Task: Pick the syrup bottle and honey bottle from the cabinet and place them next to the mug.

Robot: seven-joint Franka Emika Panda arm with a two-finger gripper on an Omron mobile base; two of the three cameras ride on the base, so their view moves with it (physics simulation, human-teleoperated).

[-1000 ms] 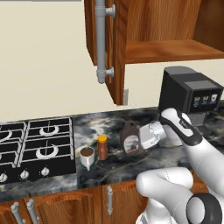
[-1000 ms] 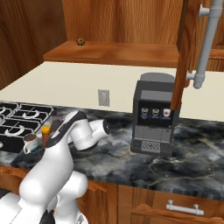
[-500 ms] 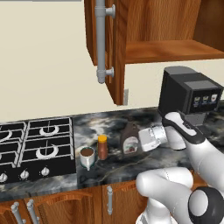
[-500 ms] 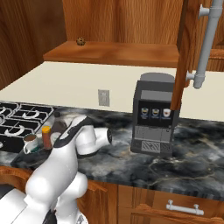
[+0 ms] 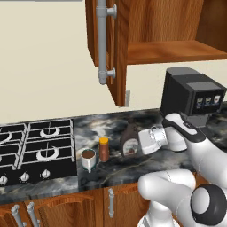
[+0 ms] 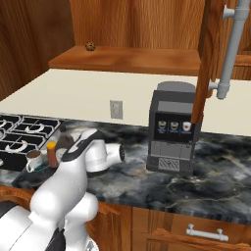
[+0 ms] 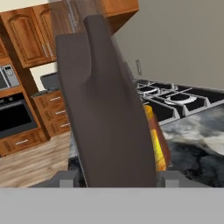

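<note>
A dark marbled desk (image 5: 111,168) is seen below a reddish wooden cabinet (image 5: 155,48), its door standing open. The mug (image 5: 88,158) is taken as landmark: it stands on the desk just beside the stove (image 5: 31,148). The honey bottle (image 5: 104,149) is set upright just beside the mug, on the side away from the stove. The syrup bottle (image 5: 130,141) stands beyond the honey bottle, farther from the mug, and is not clamped by the tool (image 5: 141,142), whose fingers are open at its sides. A coffee machine (image 5: 191,96) is placed well apart from the mug, behind the arm. In the hand view the syrup bottle (image 7: 105,109) is seen between the fingertips.
</note>
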